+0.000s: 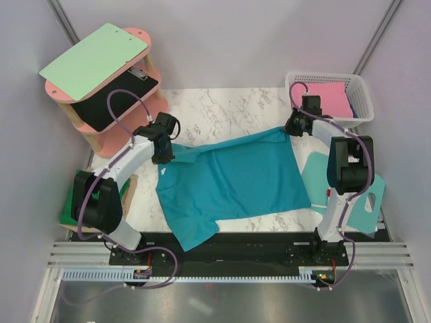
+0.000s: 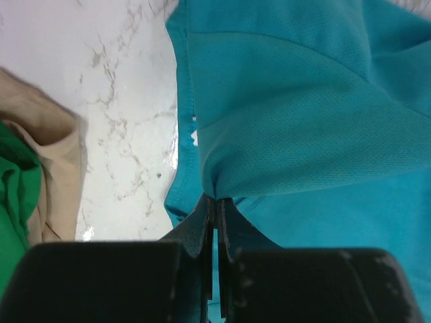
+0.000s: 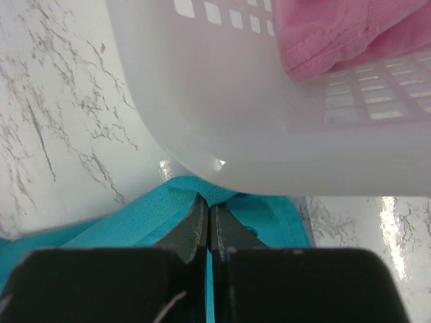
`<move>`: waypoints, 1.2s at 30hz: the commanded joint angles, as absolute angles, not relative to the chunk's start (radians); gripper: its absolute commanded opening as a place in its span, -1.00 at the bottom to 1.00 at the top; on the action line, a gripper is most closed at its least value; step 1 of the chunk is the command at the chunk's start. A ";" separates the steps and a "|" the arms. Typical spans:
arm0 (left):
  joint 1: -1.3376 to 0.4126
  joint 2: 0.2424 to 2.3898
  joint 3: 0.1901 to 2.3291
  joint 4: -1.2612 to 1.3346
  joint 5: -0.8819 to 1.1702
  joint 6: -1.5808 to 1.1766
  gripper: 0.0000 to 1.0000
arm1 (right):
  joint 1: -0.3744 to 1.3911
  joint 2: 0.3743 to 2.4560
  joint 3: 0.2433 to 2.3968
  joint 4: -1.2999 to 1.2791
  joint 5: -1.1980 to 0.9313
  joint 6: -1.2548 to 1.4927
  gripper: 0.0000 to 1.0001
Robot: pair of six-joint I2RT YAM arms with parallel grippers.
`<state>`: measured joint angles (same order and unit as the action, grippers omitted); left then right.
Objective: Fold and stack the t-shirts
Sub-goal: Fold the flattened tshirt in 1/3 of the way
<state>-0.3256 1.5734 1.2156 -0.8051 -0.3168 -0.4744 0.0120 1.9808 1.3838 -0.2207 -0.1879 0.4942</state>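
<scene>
While both arms are pinched onto the far edge of the teal t-shirt [image 1: 232, 182], this reads as the spread/first-fold step; no fold made in it yet, and two shirts already stacked.

State of the left gripper [image 1: 163, 156]: jaws closed to a sliver, with a bunch of teal cloth between the tips at the shirt's far-left corner.

State of the right gripper [image 1: 291, 126]: jaws likewise closed, on the far-right corner. It sits hard against the near wall of the white basket [image 1: 323, 75]. The wrist view shows cloth right at the tips, so I judge it gripped, though the bite itself is hidden.

The shirt lies mid-way across the marble table [image 1: 222, 108], mostly flat but skewed. Its far edge climbs toward the right and its near-left part reaches the near table edge by the arm bases.

The dark green t-shirt [image 1: 66, 214] lies folded off the near-left side beside the left arm base, on a folded tan one [image 2: 50, 155]. Neither gripper is on it.

Next move, my call:
- Lift both corners together at matched height.
- Carry the far edge toward the near edge to halve the shirt.
- Keep the two arms' travel synced.
- Back the right side off the basket first, since it could drag or snag there.
</scene>
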 commanded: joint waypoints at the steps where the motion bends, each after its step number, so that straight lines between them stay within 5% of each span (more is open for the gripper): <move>1: -0.339 1.528 1.158 -0.811 -0.275 -0.517 -0.96 | 0.005 2.020 1.456 -0.273 -0.202 0.469 -0.99; 19: -0.411 1.529 0.963 -0.824 -0.268 -0.594 -0.95 | 0.006 2.045 1.497 -0.295 -0.252 0.463 -0.97; 25: -0.443 1.591 0.943 -0.828 -0.284 -0.615 -0.80 | 0.005 2.045 1.503 -0.308 -0.255 0.457 -0.96; 28: -0.460 1.598 0.948 -0.836 -0.287 -0.623 -0.61 | 0.005 2.046 1.506 -0.316 -0.253 0.454 -0.95; 29: -0.463 1.597 0.948 -0.841 -0.290 -0.624 -0.07 | 0.006 2.049 1.506 -0.318 -0.255 0.456 -0.95; 32: -0.476 1.572 0.957 -0.865 -0.337 -0.649 0.66 | 0.006 2.048 1.508 -0.319 -0.255 0.454 -0.93; 36: -0.482 1.491 0.985 -0.865 -0.370 -0.658 0.72 | 0.006 2.048 1.508 -0.318 -0.258 0.456 -0.81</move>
<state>-0.4740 1.5803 0.9493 -0.8448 -0.3000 -0.6128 0.0090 2.0438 1.4631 -0.3229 -0.2573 0.4667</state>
